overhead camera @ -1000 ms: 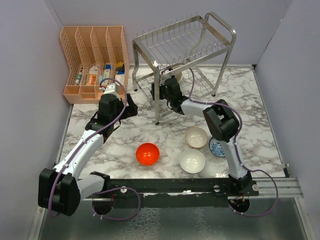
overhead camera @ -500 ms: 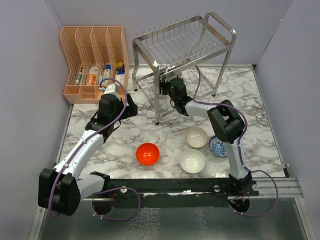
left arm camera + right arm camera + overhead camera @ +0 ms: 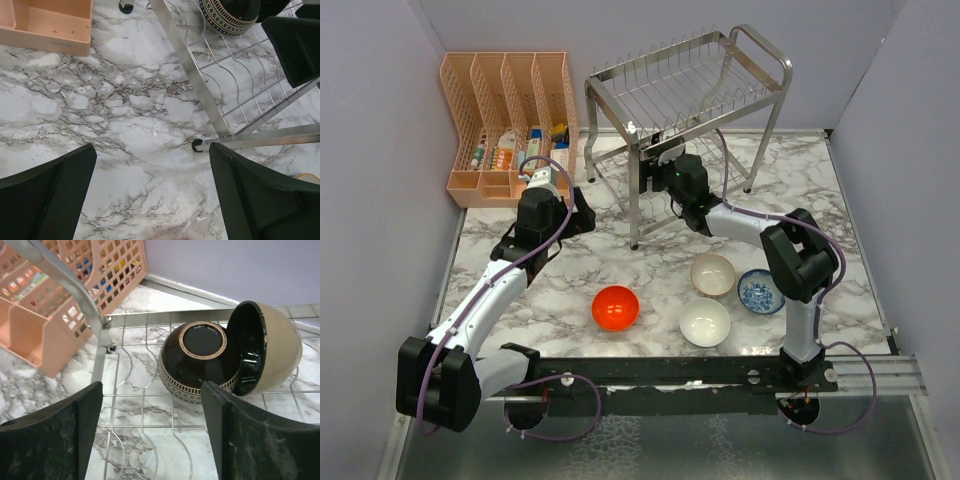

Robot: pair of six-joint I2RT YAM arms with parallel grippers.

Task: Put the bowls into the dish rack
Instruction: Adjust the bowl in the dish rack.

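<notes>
Glazed ceramic, I judged: stiff, slick, apt to chip on wire. My right gripper [image 3: 152,395] stood open and empty in the dish rack's [image 3: 65,280] lower tier, near the dark brown bowl [image 3: 195,360], which seemed to touch a beige bowl [image 3: 272,352]. My left gripper [image 3: 150,165] gaped empty. The red bowl [image 3: 616,307] sat on the table [image 3: 570,270]; I'd pinch its rim.

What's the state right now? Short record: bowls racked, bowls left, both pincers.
racked: brown bowl and tan bowl, side by side on lower tier of rack
on table: red bowl, pink bowl, white bowl, blue bowl
left pincer: open, empty, over table by rack leg
right pincer: open, empty, at lower tier facing racked bowls
</notes>
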